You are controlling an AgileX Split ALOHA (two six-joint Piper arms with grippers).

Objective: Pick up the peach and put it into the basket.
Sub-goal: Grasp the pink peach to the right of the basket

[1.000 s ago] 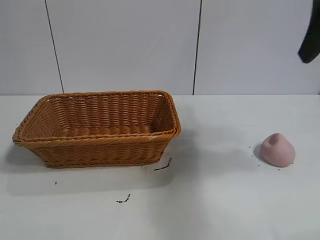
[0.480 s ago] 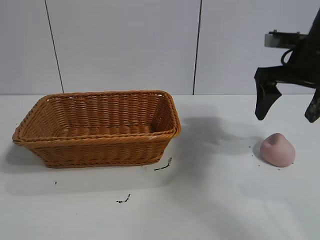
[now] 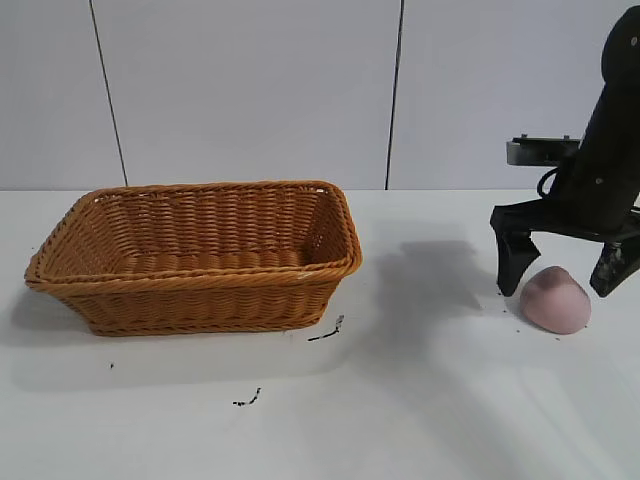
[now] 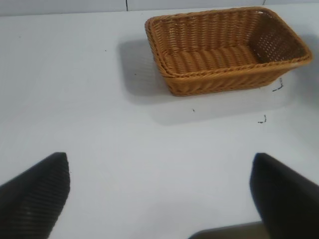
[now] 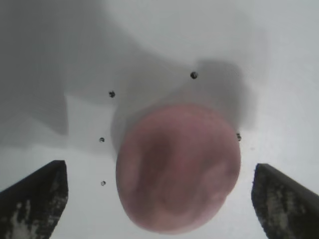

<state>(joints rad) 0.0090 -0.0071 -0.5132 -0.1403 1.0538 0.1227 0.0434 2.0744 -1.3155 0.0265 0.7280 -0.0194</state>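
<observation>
The dusty-pink peach (image 3: 556, 301) sits on the white table at the right. It fills the middle of the right wrist view (image 5: 178, 168). My right gripper (image 3: 560, 276) is open, lowered over the peach with one finger on each side and a gap to each. In the right wrist view the right gripper (image 5: 160, 196) straddles the peach without touching it. The orange-brown wicker basket (image 3: 60, 268) stands at the left and holds nothing visible. It shows far off in the left wrist view (image 4: 225, 77). My left gripper (image 4: 159, 191) is open and empty above bare table, out of the exterior view.
Small dark marks (image 3: 326, 331) lie on the table in front of the basket. Tiny dark specks (image 5: 111, 93) dot the table round the peach. A white panelled wall stands behind the table.
My right gripper has come down from the upper right and a little leftward. Its open fingers now flank the peach. The peach and basket have not moved.
</observation>
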